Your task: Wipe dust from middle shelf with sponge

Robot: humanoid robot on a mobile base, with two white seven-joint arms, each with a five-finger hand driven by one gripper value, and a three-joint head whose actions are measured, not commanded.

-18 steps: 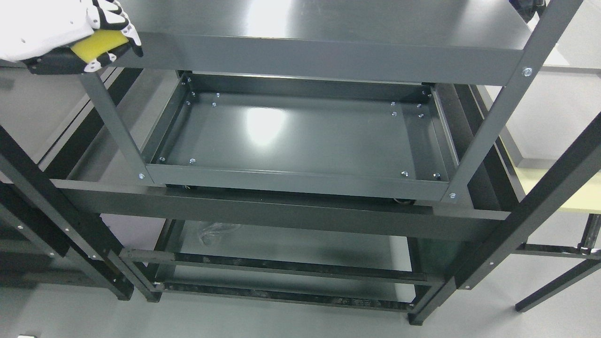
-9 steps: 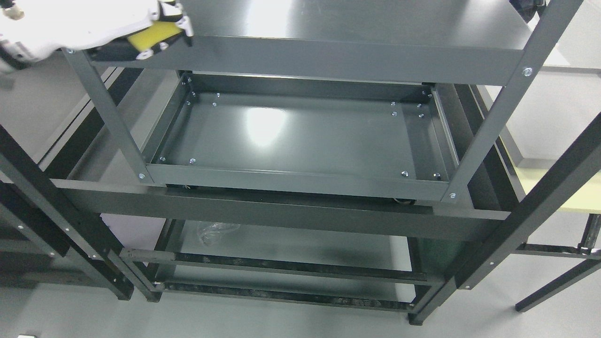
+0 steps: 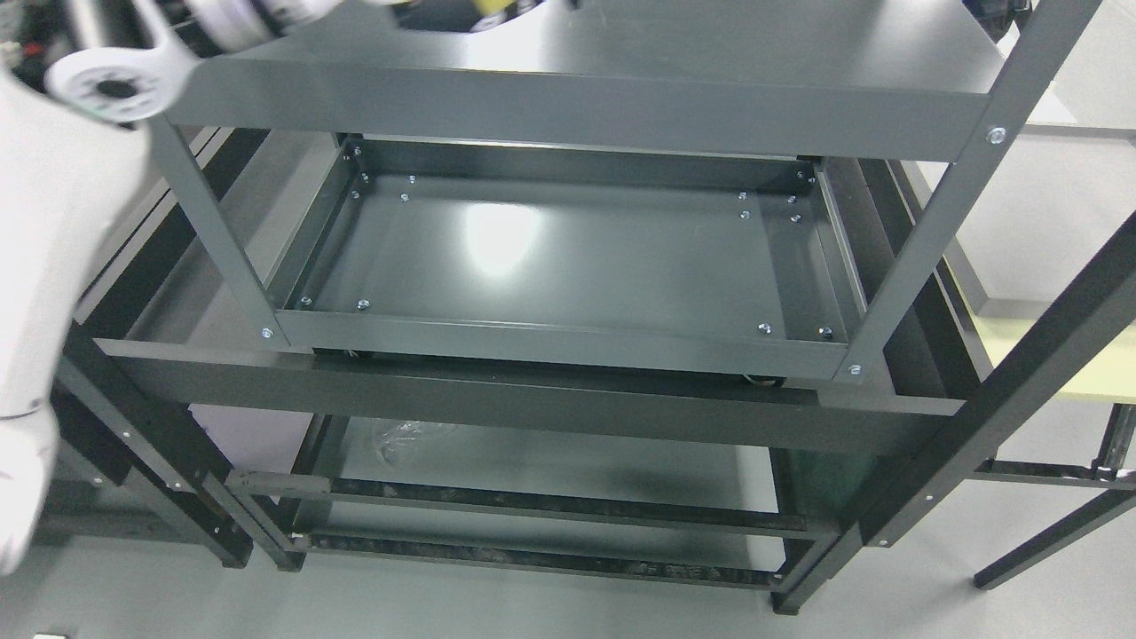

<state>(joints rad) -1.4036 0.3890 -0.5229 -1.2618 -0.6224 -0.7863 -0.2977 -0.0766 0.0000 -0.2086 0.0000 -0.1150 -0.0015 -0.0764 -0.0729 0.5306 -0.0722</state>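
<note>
My left arm (image 3: 44,266) rises along the left edge and reaches over the top shelf (image 3: 710,44) of the dark grey metal rack. The hand is almost cut off by the picture's top edge. Only a blurred sliver of the yellow sponge (image 3: 491,7) shows there, still in the hand's grasp above the top shelf. The middle shelf (image 3: 568,257) is a shallow grey tray with bolt heads at its corners; it lies below and in front of the hand, with nothing on it. The right arm is out of view.
Slanted grey uprights (image 3: 941,204) frame the middle shelf on both sides. A lower shelf (image 3: 550,461) holds a crumpled clear plastic bag (image 3: 408,435). Black frames (image 3: 1021,382) cross the right and left sides. A pale table edge (image 3: 1065,355) shows at right.
My left hand with the sponge has moved right and up along the top shelf's front edge, from the top left corner to the top middle, nearly leaving the picture. The forearm now fills the left edge.
</note>
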